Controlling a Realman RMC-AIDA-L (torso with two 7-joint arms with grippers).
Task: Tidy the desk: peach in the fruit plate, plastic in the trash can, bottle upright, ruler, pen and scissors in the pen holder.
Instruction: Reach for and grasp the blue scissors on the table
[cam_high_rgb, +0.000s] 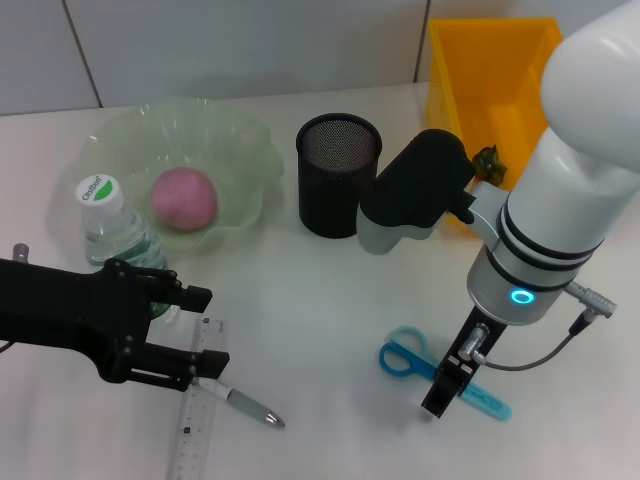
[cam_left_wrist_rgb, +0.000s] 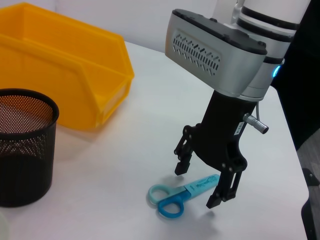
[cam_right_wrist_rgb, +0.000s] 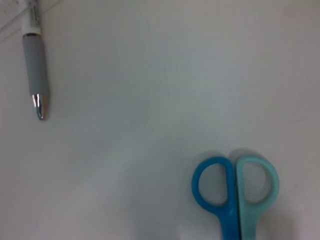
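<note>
The white desk (cam_high_rgb: 320, 300) carries a green fruit plate (cam_high_rgb: 240, 150) at ten o'clock, a water bottle (cam_high_rgb: 110, 225) beside it, a black mesh pen holder (cam_high_rgb: 338, 175) at twelve, a yellow bin (cam_high_rgb: 490, 90) at one, scissors (cam_high_rgb: 405, 358) at four, and a ruler (cam_high_rgb: 195, 420) and pen (cam_high_rgb: 250, 405) at seven.

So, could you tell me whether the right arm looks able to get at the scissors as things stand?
Probably yes: the right pincer hangs open directly over the scissors' blades, with nothing between them and bare table all around.
</note>
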